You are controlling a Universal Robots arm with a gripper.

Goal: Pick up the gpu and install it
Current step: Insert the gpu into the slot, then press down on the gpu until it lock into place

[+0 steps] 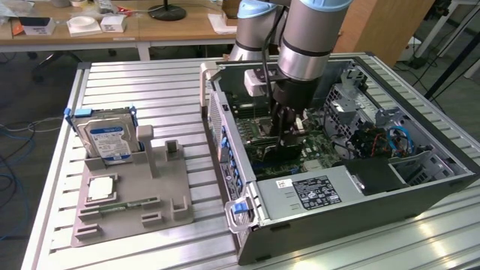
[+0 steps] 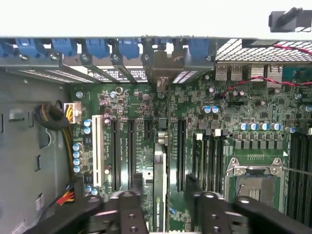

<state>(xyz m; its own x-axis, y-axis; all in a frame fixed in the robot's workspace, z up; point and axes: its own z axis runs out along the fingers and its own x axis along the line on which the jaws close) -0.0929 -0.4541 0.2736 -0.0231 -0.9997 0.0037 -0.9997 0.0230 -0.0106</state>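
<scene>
The open case (image 1: 352,197) on the bench (image 1: 135,84) holds the motherboard (image 2: 234,122), with the gpu (image 2: 159,195) standing edge-on in a slot. The tool (image 2: 163,187) straddles it, spread wide, gripping nothing. A drive (image 1: 107,138) stands in the grey holder (image 1: 135,208).

Only "NVIDIA" on the gpu's edge reads clearly. Hard drive (image 1: 107,138) carries a blue-white label, print too small to read. Power supply (image 1: 318,191), at the near end of the computer case (image 1: 390,202), has a dark label with white print and a white sticker beside it, both illegible.
</scene>
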